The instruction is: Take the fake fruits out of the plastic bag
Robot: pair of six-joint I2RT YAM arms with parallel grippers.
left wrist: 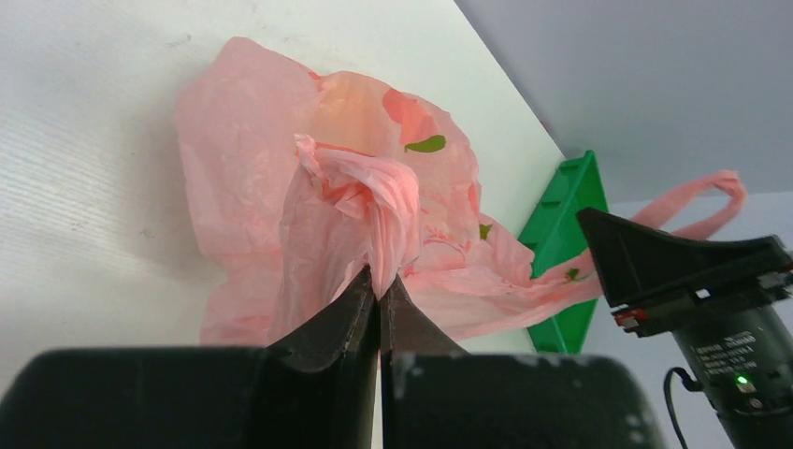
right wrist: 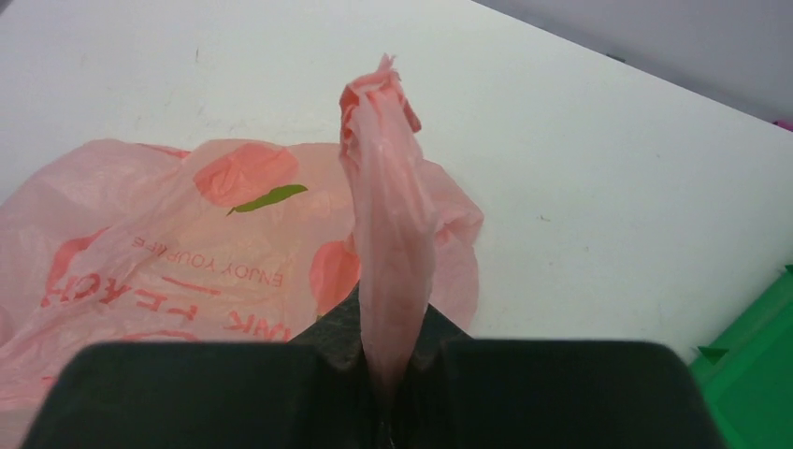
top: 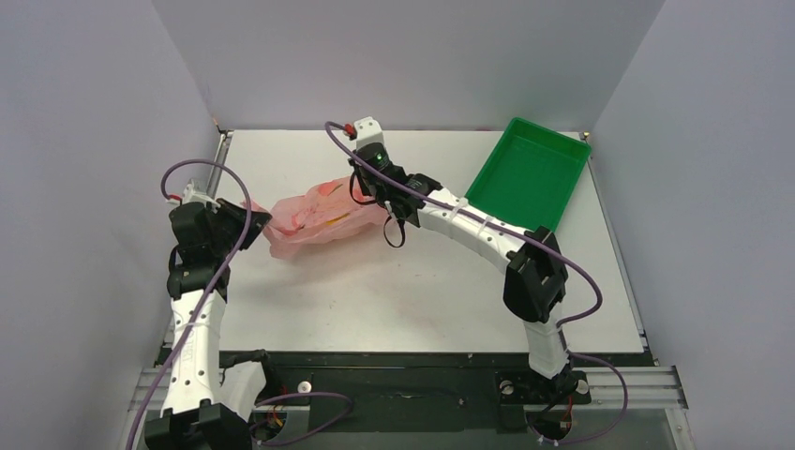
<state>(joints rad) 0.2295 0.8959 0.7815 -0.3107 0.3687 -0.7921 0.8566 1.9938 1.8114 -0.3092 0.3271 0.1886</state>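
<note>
Pink plastic bag (top: 319, 220) lies crumpled on the white tabletop (top: 422, 291), left of centre and toward the far side, stretched between the two arms. Its thin film carries printed peaches with green leaves and red lettering. The left tool (left wrist: 379, 285) is pinched together on a bunched fold at the bag's left end, and the gathered plastic rises just above its tips. The right tool (right wrist: 388, 323) is clamped on a twisted strip of the bag at the right end, which stands up between its fingers (right wrist: 337, 327). In the left wrist view a loop handle (left wrist: 711, 201) pokes out past the right arm's black wrist. The fake fruits cannot be made out for certain through the film; only a faint yellowish streak shows in the overhead view. A green tray (top: 525, 173) sits at the far right corner of the tabletop, well apart from the bag.
</note>
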